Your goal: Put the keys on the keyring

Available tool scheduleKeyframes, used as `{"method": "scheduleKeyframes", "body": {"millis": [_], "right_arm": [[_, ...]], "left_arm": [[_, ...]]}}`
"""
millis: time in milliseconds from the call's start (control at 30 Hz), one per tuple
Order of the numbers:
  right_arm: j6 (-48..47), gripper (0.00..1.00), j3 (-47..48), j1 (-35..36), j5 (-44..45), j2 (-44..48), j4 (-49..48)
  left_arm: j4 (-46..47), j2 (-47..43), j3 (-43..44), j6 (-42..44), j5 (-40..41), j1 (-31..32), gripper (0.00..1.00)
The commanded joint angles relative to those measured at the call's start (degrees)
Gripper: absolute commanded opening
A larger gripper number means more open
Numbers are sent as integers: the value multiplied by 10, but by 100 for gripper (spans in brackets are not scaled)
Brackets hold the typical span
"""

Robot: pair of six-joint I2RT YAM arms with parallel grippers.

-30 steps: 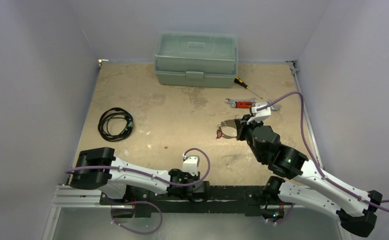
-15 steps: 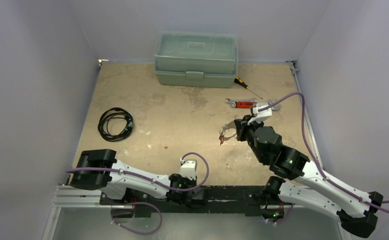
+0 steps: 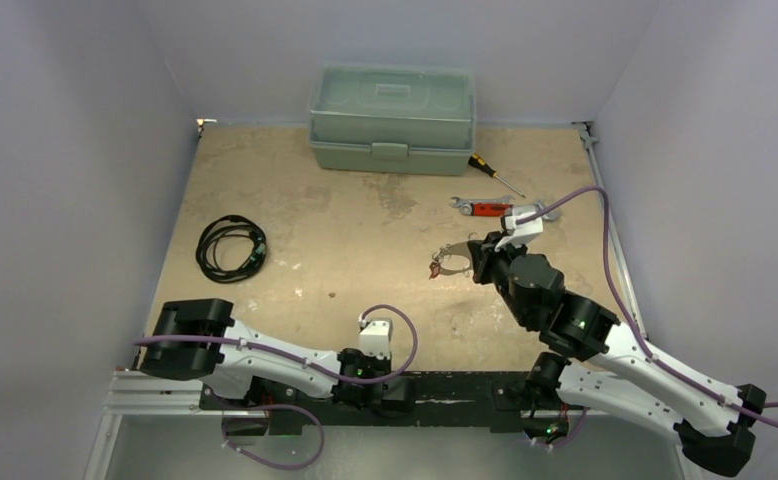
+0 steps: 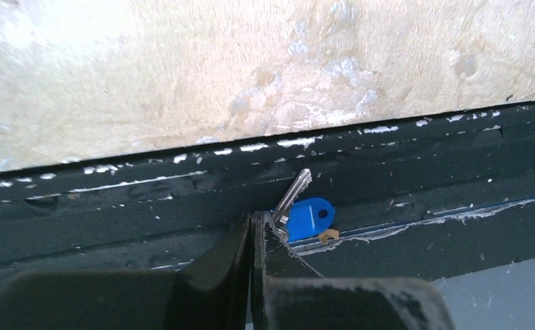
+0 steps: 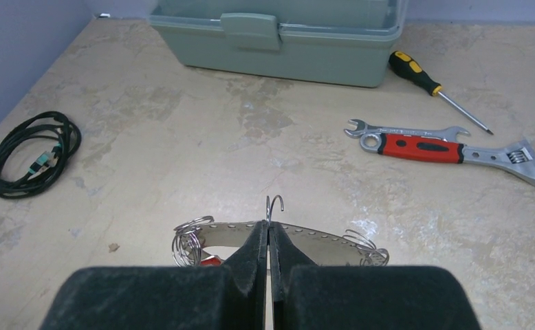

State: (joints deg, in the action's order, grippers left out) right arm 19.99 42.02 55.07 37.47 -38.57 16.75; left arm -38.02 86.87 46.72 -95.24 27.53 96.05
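- Top external view: the sandy, scuffed counter (image 3: pixel 345 230) fills the floor of a white-walled cell. A shut grey-green toolbox (image 3: pixel 392 118) stands against the far wall.
- The right arm (image 3: pixel 565 315) reaches from the near right corner toward the middle right of the counter. The left arm (image 3: pixel 265 355) lies folded low along the near edge.
- A coiled black cable (image 3: pixel 230 247) lies on the left side, well apart from everything else.
- A red-handled wrench (image 5: pixel 423 148) lies right of centre, and a yellow-and-black screwdriver (image 5: pixel 430 86) lies between it and the toolbox.
- The right tool (image 5: pixel 268 234) is closed tight on the keyring (image 5: pixel 320 237), with a small wire hook poking up between the fingertips. The loop spreads to both sides, and small coils hang at each end.
- The red-tagged key (image 5: pixel 211 260) peeks out below the loop's left end.
- The left tool (image 4: pixel 253 223) has its fingers pressed together over the black strip (image 4: pixel 148 199) at the counter's near edge.
- The blue-tagged key (image 4: pixel 309 214) lies on that strip just right of the fingertips, blade pointing toward the counter. Whether the tips pinch any part of it cannot be told.
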Motion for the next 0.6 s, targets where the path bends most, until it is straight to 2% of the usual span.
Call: {"method": "scheduleKeyframes", "body": {"millis": [0,233,367,467,567], "right_arm": [[-3,0,-5,-2,-28,18,-38],[-50,0,-33,-2,-119,44,-99],[-70,0,-44,-2,-204,40,-141],[-68,0,-45,-1,-248,36,-157],[-72,0,-40,0,-273,33,-159]], "left_arm": [[-38,-35,31,64,65,4,0],[-49,-138,55,224,165,3,0],[13,-205,57,400,165,3,0],[13,-239,71,493,180,3,0],[54,-273,65,599,195,3,0]]}}
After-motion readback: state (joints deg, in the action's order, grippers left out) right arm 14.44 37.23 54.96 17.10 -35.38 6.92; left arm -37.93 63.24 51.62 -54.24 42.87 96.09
